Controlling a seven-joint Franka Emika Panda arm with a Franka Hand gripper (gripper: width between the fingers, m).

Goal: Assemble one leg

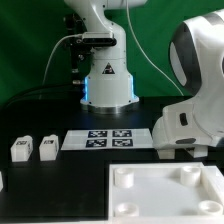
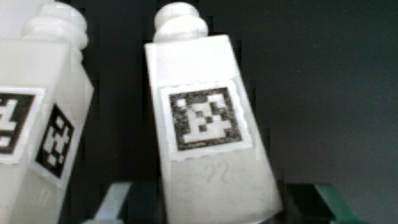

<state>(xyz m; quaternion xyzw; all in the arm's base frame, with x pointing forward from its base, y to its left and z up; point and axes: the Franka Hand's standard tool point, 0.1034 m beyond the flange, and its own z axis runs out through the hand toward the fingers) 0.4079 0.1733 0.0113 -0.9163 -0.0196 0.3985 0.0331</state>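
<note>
At the exterior view's far left edge a white scrap point(image 1: 2, 180) is cut off by the frame and can't be identified. Next come two small legs on the black table point(image 1: 50, 195), the outer leg point(image 1: 18, 150) and the inner leg point(image 1: 47, 148), just beside each other with tagged faces toward the camera. They are too small to make out their long axes. The marker board point(image 1: 108, 138) lies flat further right, in front of the arm's base point(image 1: 107, 85). The plate point(image 1: 160, 200) fills the near right corner and is cropped by the frame.

The arm point(image 1: 195, 90) rises from the base, leaves the frame at the top, and comes back as bulky white links at the exterior view's right. They bend forward and down over the table just behind the plate. Its tip can't be made out there, and whatever lies beneath is hidden.

In the wrist view a leg point(image 2: 210, 120) lies lengthwise between the gripper point(image 2: 222, 205) fingers point(image 2: 118, 200). Its long axis runs straight away from them, knob end farthest off and tag facing the camera. The jaws stand partly closed, gripping the leg from each side. Only blurred finger stubs show at the frame's edge. A neighbour leg point(image 2: 39, 110) lies parallel close by, half cut off. I cannot tell whether these match the pair in the exterior view.
</note>
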